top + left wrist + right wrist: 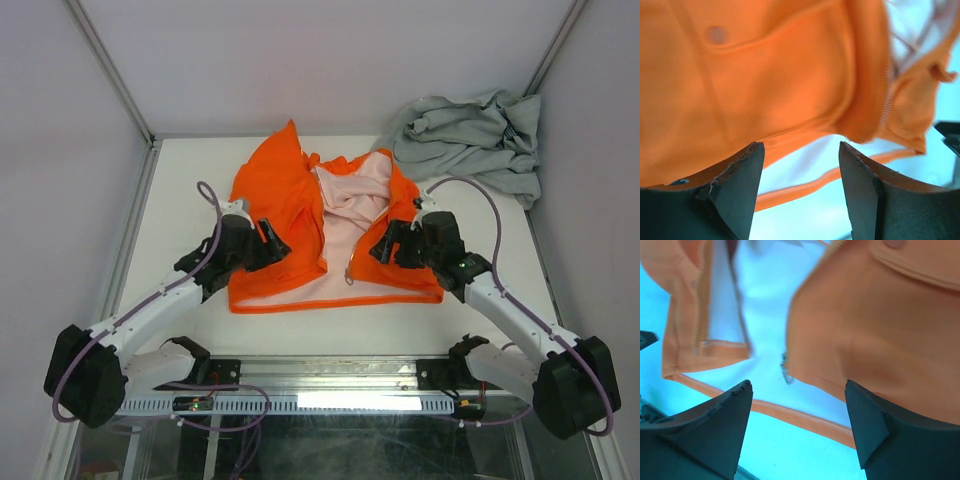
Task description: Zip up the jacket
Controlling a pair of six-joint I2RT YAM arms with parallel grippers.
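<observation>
The jacket (280,190) lies crumpled between the two claws, its orange panels rising directly ahead of the left gripper (272,240) and the right gripper (384,246), each with jaws spread and the gap between them free. A strip of bare table (330,325) runs behind both claws, along the hem. Far ahead of the right gripper a heaped grey garment (470,135) blocks the corner, while the table outward of the left gripper lies free.

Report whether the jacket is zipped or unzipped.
Unzipped. The orange jacket lies with front panels apart, pale pink lining showing between them; the zipper slider hangs free at one panel's lower edge.
</observation>
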